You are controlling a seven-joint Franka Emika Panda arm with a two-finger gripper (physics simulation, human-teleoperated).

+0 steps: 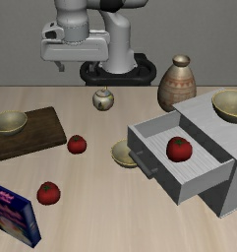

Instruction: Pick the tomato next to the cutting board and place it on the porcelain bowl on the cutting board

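Observation:
A dark wooden cutting board (36, 138) lies at the exterior view's left, and a cream porcelain bowl (9, 122) rests on its left end. Just off the board's right edge, a red tomato (78, 145) sits on the table. My gripper (58, 67) hangs high near the robot's base, well above and behind the board, far from the tomato and with nothing seen in it.
A second tomato (48, 193) lies near a blue box (17, 212) at the front left. A grey cabinet (213, 133) has its drawer (174, 167) open with a third tomato (179, 149) inside. Nearby are a small bowl (122, 153), a bowl (228, 105) on the cabinet, a vase (176, 84) and a small round cup (103, 98).

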